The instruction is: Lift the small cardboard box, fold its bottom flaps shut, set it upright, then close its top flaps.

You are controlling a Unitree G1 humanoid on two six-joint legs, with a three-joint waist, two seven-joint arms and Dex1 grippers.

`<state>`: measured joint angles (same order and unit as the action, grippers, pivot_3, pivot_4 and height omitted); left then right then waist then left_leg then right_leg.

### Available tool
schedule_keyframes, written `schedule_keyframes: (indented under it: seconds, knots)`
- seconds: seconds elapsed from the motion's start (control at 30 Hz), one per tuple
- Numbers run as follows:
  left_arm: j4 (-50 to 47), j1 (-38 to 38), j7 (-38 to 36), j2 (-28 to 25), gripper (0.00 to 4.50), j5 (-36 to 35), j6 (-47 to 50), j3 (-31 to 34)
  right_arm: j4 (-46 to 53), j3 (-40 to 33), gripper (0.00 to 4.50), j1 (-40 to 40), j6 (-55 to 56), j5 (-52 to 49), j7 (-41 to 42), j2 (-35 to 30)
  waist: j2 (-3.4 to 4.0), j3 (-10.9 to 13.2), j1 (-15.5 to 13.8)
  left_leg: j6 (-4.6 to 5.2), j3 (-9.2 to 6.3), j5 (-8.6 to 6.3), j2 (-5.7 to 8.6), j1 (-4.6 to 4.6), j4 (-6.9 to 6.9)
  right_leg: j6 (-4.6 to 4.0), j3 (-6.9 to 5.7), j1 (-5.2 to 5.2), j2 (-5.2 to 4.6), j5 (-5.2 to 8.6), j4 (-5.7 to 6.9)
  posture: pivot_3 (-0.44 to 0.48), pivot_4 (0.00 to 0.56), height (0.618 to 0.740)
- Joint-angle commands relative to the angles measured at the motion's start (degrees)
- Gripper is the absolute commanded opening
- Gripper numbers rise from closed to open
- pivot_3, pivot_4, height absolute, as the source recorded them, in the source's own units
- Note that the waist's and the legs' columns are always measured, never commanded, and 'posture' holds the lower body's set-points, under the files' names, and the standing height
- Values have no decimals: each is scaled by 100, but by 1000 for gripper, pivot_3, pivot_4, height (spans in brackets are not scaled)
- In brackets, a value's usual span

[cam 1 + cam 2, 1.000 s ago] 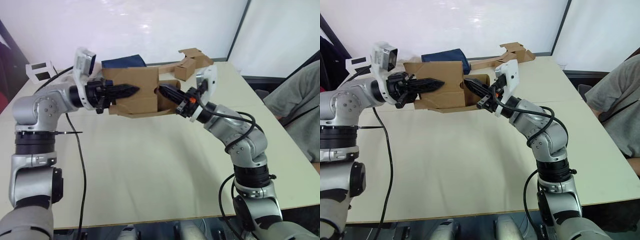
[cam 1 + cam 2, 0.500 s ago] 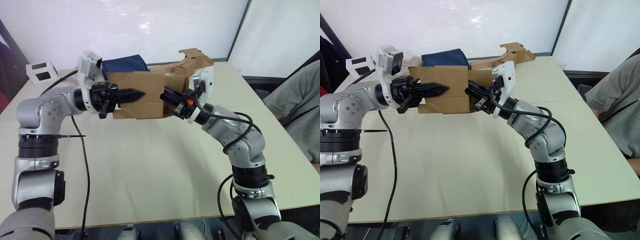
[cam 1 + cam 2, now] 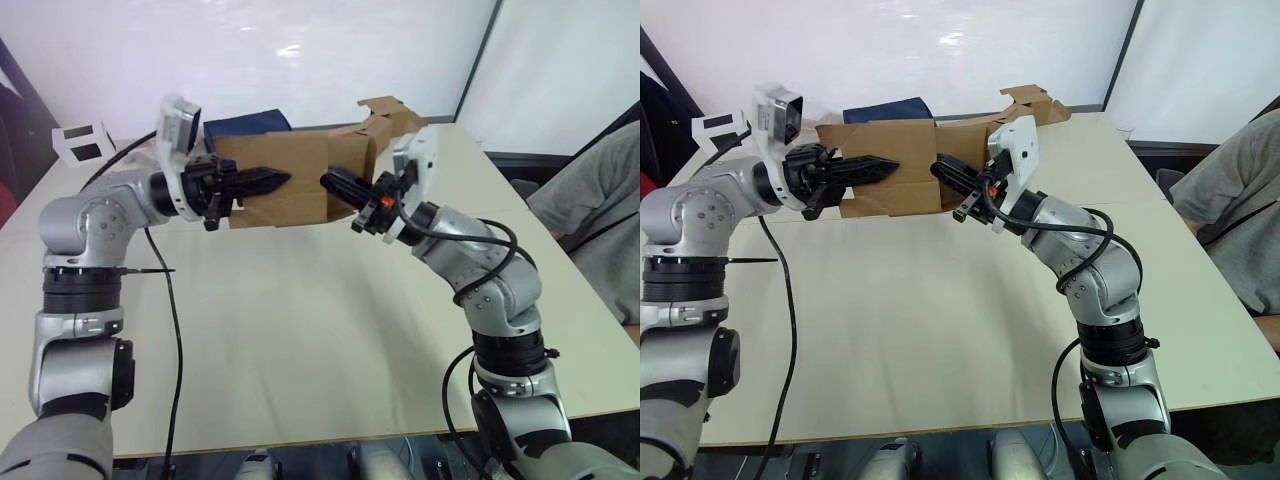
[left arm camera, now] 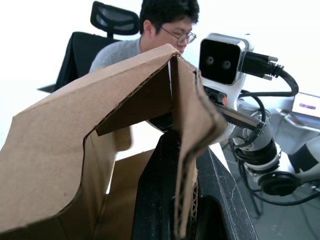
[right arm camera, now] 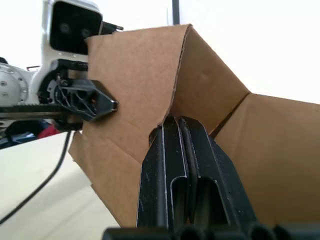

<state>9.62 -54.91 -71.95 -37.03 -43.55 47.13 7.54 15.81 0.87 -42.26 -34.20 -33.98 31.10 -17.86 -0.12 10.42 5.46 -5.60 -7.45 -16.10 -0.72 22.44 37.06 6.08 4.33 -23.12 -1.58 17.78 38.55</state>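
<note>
The small cardboard box (image 3: 290, 165) hangs in the air over the far half of the table, on its side between both arms. My left gripper (image 3: 275, 181) is shut on one of its walls; in the left wrist view the cardboard (image 4: 187, 150) runs between the fingers. My right gripper (image 3: 332, 182) is shut with nothing in it, its tip pushed into an inner corner of the box (image 5: 175, 107). A loose flap (image 5: 272, 150) spreads outward beside it. I cannot tell which flaps are the bottom flaps and which the top flaps.
Behind the box lies a dark blue cloth (image 3: 245, 125). A brown box joined to cardboard strips (image 3: 385, 115) sits at the back right, a white cube with black squares (image 3: 82, 140) at the far left. A person (image 3: 600, 210) sits at the table's right side.
Both arms have kept the box at about the same height and barely moved it. The splayed lower flaps have closed in, and the right gripper's tip still sits at the fold beside the right-hand flap.
</note>
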Motion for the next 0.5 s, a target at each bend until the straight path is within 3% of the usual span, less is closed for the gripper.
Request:
schedule_keyframes:
  seconds: [0.03,0.33,0.5]
  knots:
    - [-277,-159,-4,-56,0,-66,-153,114,211,-301,18,3,125,-115,119,-160,0,0,-6,0,0,0,0,0,0,0,0,0,0,0,0,0,150,740]
    - [-207,-201,-69,-23,0,52,-392,17,481,-1205,18,445,-553,-1143,48,-563,0,0,-22,4,0,-2,0,1,0,0,0,3,-1,0,-1,0,150,740]
    - [-191,-289,-139,-33,0,45,-409,-2,1052,-972,18,1280,-1102,-1383,287,-1105,0,0,-17,24,0,-13,0,1,1,0,0,3,1,0,-1,0,150,740]
